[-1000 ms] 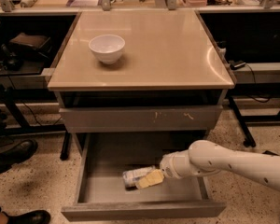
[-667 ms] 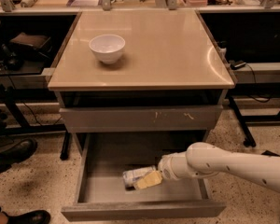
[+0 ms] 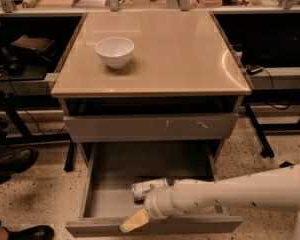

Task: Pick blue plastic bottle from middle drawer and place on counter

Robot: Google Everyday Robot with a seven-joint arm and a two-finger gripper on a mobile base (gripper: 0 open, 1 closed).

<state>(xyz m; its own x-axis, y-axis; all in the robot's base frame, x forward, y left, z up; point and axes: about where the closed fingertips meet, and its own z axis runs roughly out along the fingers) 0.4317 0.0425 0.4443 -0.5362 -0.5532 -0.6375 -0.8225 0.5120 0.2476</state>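
Note:
The blue plastic bottle (image 3: 146, 188) lies on its side on the grey floor of the open middle drawer (image 3: 107, 196), near the drawer's middle. My gripper (image 3: 134, 221), with yellowish tips, is at the end of the white arm (image 3: 225, 194), which reaches in from the right. The gripper sits low over the drawer's front edge, just in front of and left of the bottle, and holds nothing that I can see. The arm's wrist hides the bottle's right end. The beige counter (image 3: 175, 54) tops the cabinet above.
A white bowl (image 3: 114, 51) stands on the counter's left part. A shut grey drawer front with scratch marks (image 3: 150, 127) is above the open drawer. Dark benches with cables flank the cabinet. A person's shoes (image 3: 12, 161) are on the floor at the left.
My gripper has drawn back from the bottle toward the drawer's front left edge. The bottle stays lying in the drawer.

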